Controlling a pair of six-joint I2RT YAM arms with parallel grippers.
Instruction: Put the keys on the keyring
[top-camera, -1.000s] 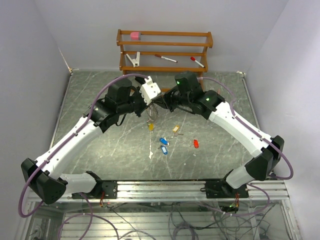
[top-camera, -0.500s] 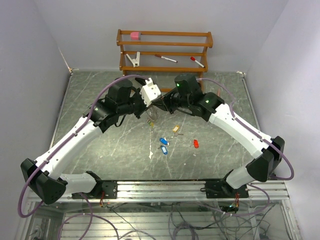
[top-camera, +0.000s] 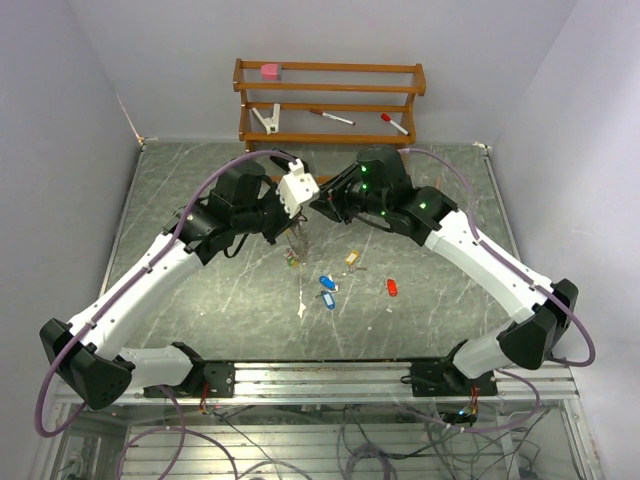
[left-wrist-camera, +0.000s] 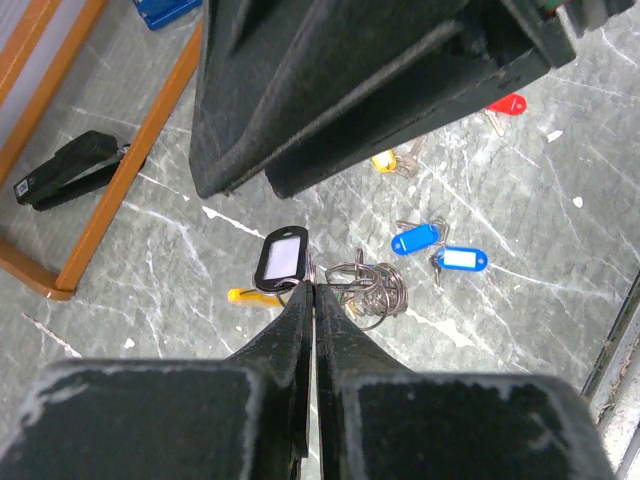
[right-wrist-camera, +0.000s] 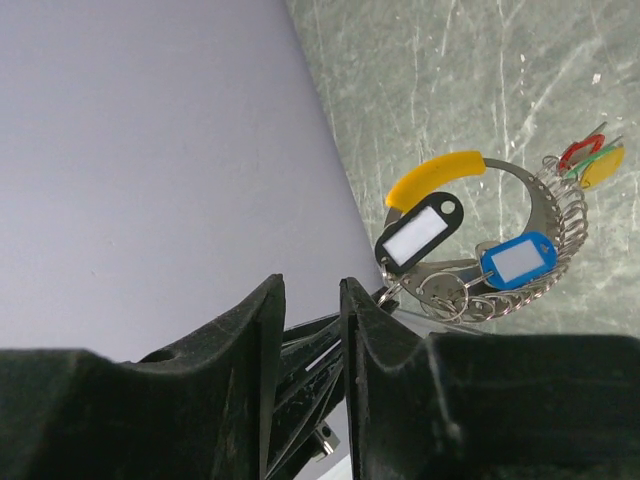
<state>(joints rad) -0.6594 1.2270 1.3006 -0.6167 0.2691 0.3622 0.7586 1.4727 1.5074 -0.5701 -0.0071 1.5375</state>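
My left gripper (left-wrist-camera: 315, 288) is shut on the thin wire of the keyring (left-wrist-camera: 372, 292), which hangs above the table. On it are a black tag (left-wrist-camera: 283, 255), a yellow sleeve (left-wrist-camera: 250, 296) and a bunch of small rings. In the top view the keyring (top-camera: 294, 252) dangles under my left gripper (top-camera: 298, 212). My right gripper (right-wrist-camera: 311, 292) is open by a narrow gap close beside it. In its view the keyring (right-wrist-camera: 545, 215) carries black (right-wrist-camera: 420, 232), blue (right-wrist-camera: 518, 260), red, green and yellow tags. Two blue keys (top-camera: 327, 291), a tan key (top-camera: 352, 258) and a red key (top-camera: 392, 287) lie loose.
A wooden rack (top-camera: 330, 105) stands at the back with a pink block, a white clamp and two markers. In the left wrist view its foot rail (left-wrist-camera: 120, 190) and a black object (left-wrist-camera: 70, 170) lie to the left. Grey walls close in on both sides.
My left gripper has shifted slightly to the front and down with the keyring. My right arm has turned at the wrist.
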